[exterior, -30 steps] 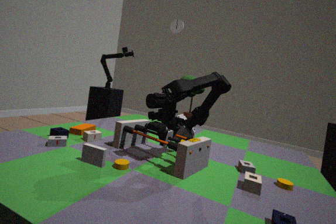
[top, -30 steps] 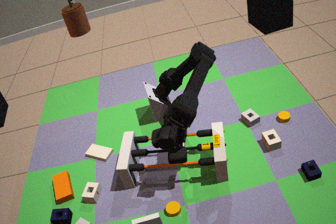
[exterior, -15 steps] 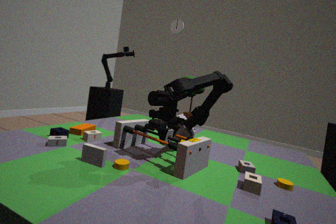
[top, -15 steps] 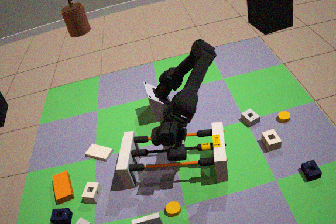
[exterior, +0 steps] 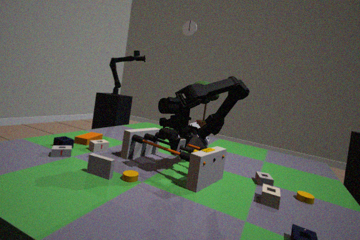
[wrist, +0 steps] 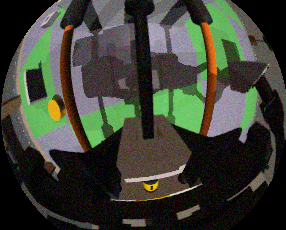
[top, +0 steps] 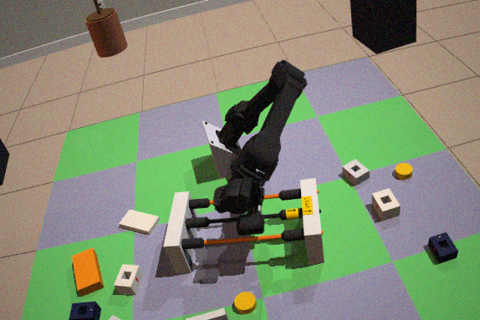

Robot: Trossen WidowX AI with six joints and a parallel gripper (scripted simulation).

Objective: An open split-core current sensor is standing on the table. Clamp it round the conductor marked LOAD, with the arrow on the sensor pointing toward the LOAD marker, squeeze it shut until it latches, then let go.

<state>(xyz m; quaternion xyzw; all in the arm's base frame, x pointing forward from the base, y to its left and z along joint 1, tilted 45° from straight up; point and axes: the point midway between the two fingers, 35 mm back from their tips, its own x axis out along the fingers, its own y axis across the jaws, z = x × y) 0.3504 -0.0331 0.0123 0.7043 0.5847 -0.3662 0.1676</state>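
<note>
In the wrist view you are seeing what the top and exterior views are mostly hiding: the gripper [top: 251, 212] [exterior: 184, 143] [wrist: 146, 128] is holding the grey-brown sensor [wrist: 152, 145] between its partly closed fingers. The sensor is sitting at the black middle conductor [top: 219, 220] [exterior: 163, 141] [wrist: 145, 75], between two orange conductors [top: 238, 239] [exterior: 161, 146] [wrist: 65, 75]. You are getting no clear look at its latch or arrow, so you cannot be telling whether it is latched

The exterior view is showing you a wall clock [exterior: 189, 27], which the top view is leaving out; the top view is giving you a whole terracotta pot [top: 106, 33]

From above you are reading "LOAD" beside an arrow on a yellow label [top: 307, 205] [exterior: 208, 150], which is lying on the white end block [top: 314, 228] [exterior: 207, 168]. Near it, a yellow band [top: 292, 213] [exterior: 195, 150] [wrist: 151, 186] is carrying another black arrow; you are spotting no readable brand
</note>
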